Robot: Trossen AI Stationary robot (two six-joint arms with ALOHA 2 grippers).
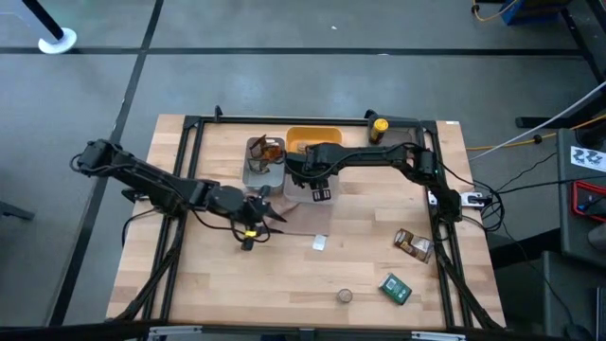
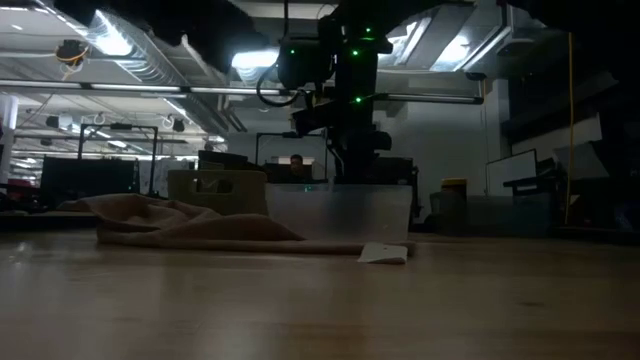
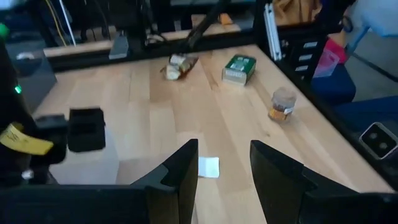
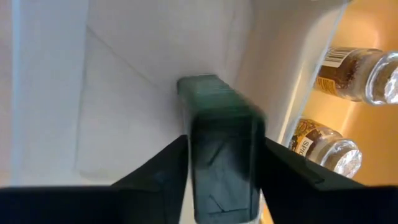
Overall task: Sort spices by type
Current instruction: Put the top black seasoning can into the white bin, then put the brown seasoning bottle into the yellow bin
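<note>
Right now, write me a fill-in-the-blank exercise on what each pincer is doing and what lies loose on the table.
1. The right pincer is shut on a dark green ____.
2. The left pincer is ____ and holds nothing.
3. Next to the clear tray, two spice jars lie in the ____ tray.
4. The green box on the table lies beside a small round ____.

Missing words: box; open; yellow; jar

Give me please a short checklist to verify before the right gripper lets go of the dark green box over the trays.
1. Right gripper shut on dark green box: ok.
2. Box is over the clear tray, not the yellow tray: ok.
3. Box touching the tray floor: cannot tell.
4. Spice jars sit apart in the yellow tray: ok.
5. Left gripper open, away from the trays: ok.
6. Second green box waits on the table: ok.
</note>
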